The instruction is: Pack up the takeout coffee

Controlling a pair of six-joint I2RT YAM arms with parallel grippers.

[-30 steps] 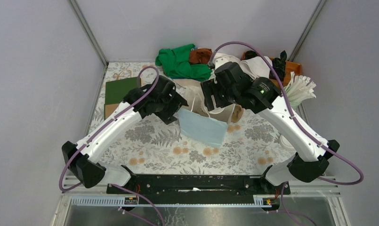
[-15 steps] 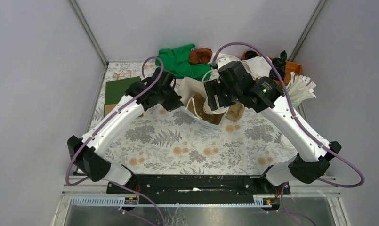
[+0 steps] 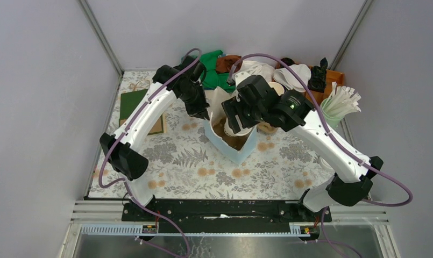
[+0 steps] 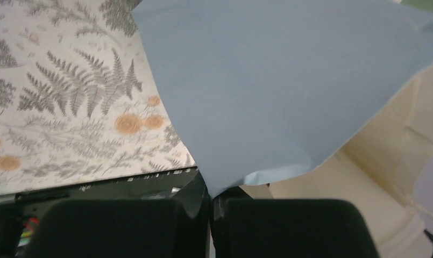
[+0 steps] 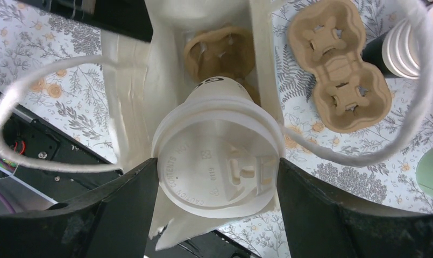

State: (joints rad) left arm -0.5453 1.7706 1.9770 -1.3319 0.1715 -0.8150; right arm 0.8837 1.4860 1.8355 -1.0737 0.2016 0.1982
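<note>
Left gripper has the bag edge pinched tight. The takeout coffee is clamped in the right gripper, straight above the bag mouth. I'd guess thin paper walls, crushable and maybe sloshy, so grab at the stiff rim. Pale cup, white round lid.

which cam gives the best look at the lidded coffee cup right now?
Right wrist. The takeout coffee fills the frame, lid facing the camera, gripped by the right claw over the open bag. Top external: the right arm hides nearly all of it. Left wrist: mostly the bag's blue wall, only part of the cup.
</note>
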